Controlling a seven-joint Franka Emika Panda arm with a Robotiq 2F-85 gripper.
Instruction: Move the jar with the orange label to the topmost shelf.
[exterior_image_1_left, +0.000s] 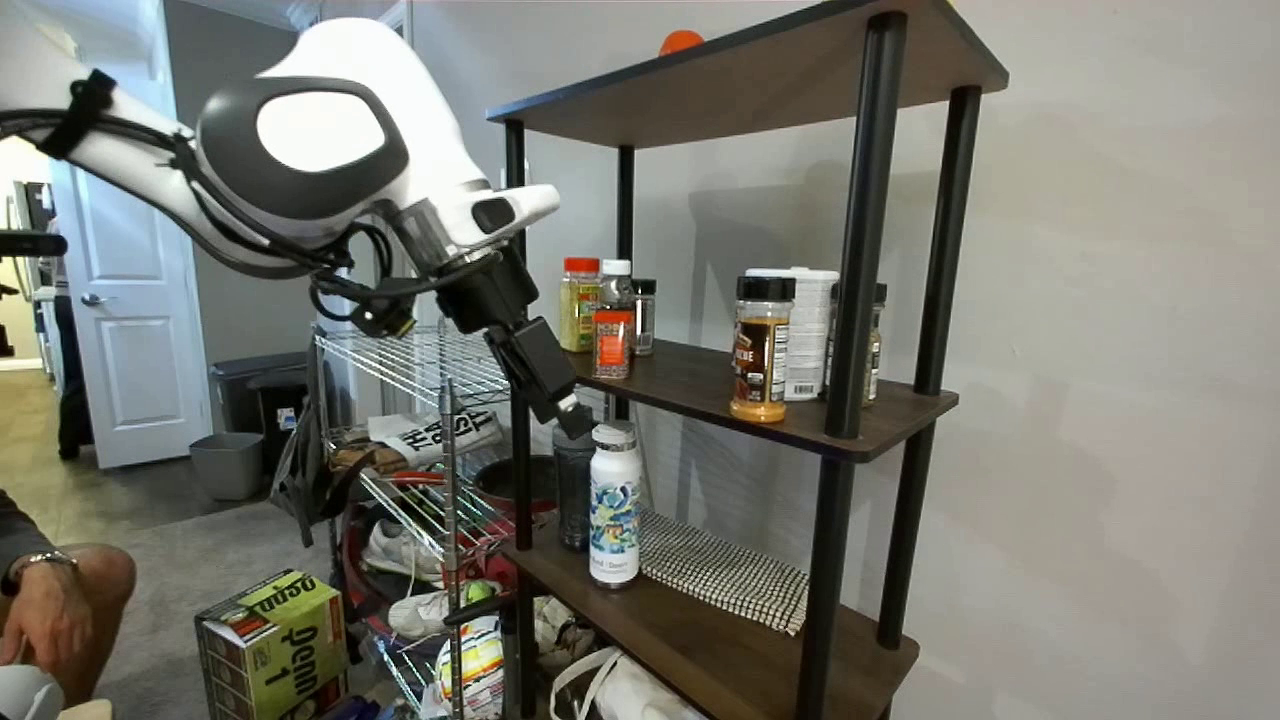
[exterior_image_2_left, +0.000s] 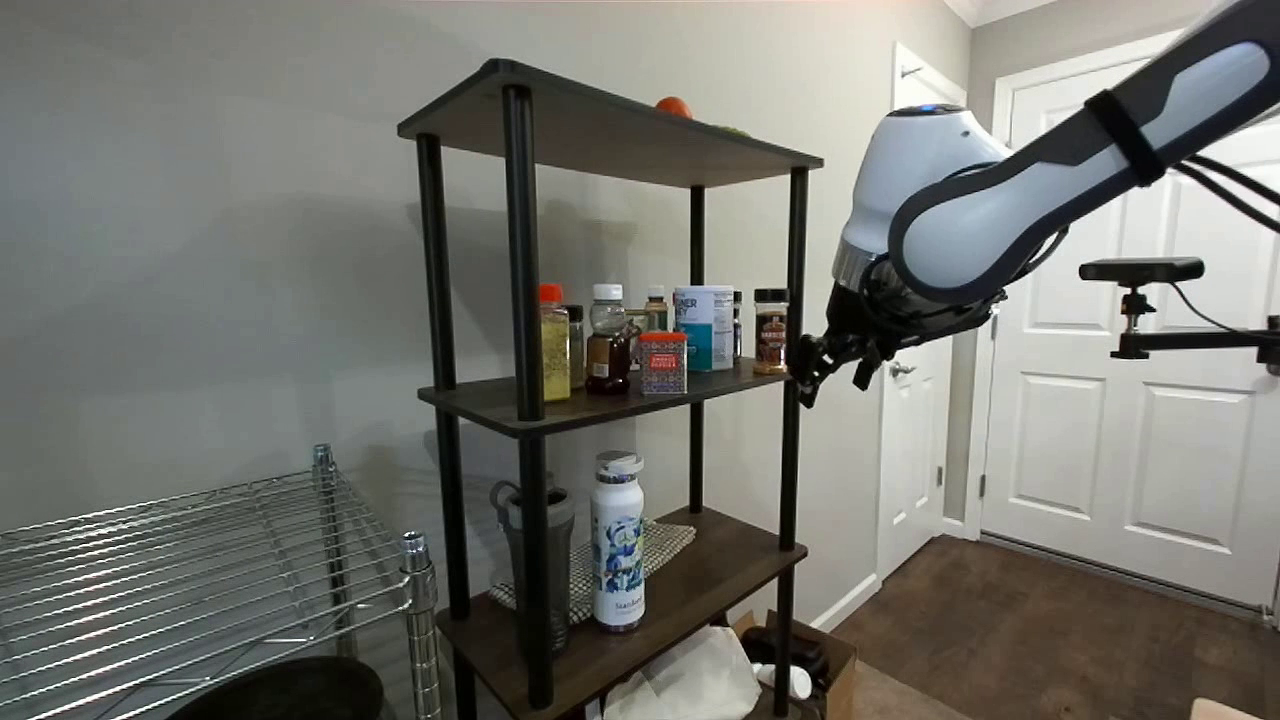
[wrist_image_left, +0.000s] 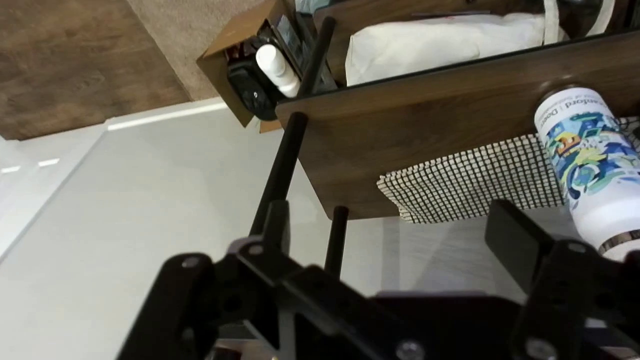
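- Jaws of the gripper (wrist_image_left: 389, 215): wide apart, empty.
- Orange-labelled spice jar (exterior_image_2_left: 664, 366) stands on the board (exterior_image_1_left: 680, 378) below the topmost shelf (exterior_image_2_left: 600, 130); lifting early could strike that underside.
- White-capped bottle (exterior_image_2_left: 607, 345) close by: spread fingers might topple it.

White bottle (exterior_image_1_left: 614, 515) stood upright on the lower board (exterior_image_1_left: 740, 655), dark tumbler (exterior_image_1_left: 573, 490) just beside it, checked cloth (wrist_image_left: 465, 185) lying there too. White bag (wrist_image_left: 440, 50) sat one level below. Grey bin (exterior_image_1_left: 228, 466) was on the floor (exterior_image_1_left: 185, 540), box (exterior_image_1_left: 272, 645) near the wire rack (exterior_image_1_left: 400, 352).
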